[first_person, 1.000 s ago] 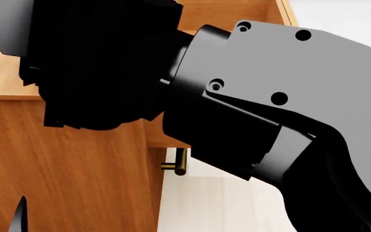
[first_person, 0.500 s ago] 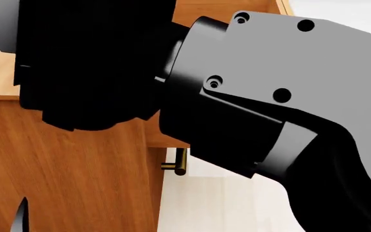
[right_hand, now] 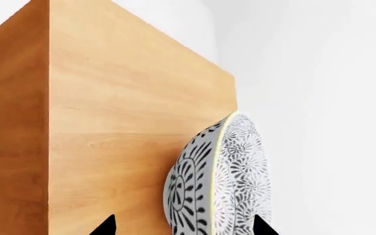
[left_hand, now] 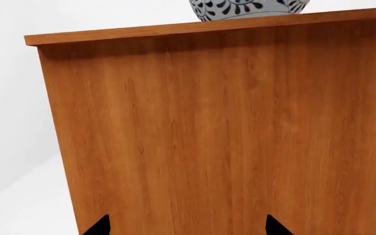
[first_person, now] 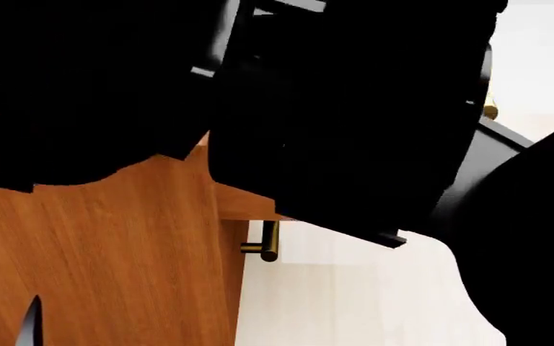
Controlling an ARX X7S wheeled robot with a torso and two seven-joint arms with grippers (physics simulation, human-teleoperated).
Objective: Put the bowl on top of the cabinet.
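The white bowl [right_hand: 221, 181] with its dark leaf pattern rests by its foot on the flat top of the orange-brown cabinet [right_hand: 129, 98]. My right gripper [right_hand: 182, 227] is open, with the bowl between its two spread fingertips; one tip is close to the rim and the other stands clear of the foot. From the left wrist view the bowl [left_hand: 250, 9] peeks over the cabinet's top edge [left_hand: 195, 28]. My left gripper [left_hand: 186, 229] is open, low down, facing the cabinet's side panel with nothing in it. The bowl is hidden in the head view.
My right arm [first_person: 335, 108] fills most of the head view as a black mass. Below it show the cabinet's side [first_person: 113, 252], a brass handle [first_person: 267, 245] and pale floor [first_person: 354, 303]. White walls stand behind the cabinet.
In the head view my right arm has swung across and closer. Its grey shell is mostly gone from sight and it now hides the cabinet top. The cabinet and handle have not moved.
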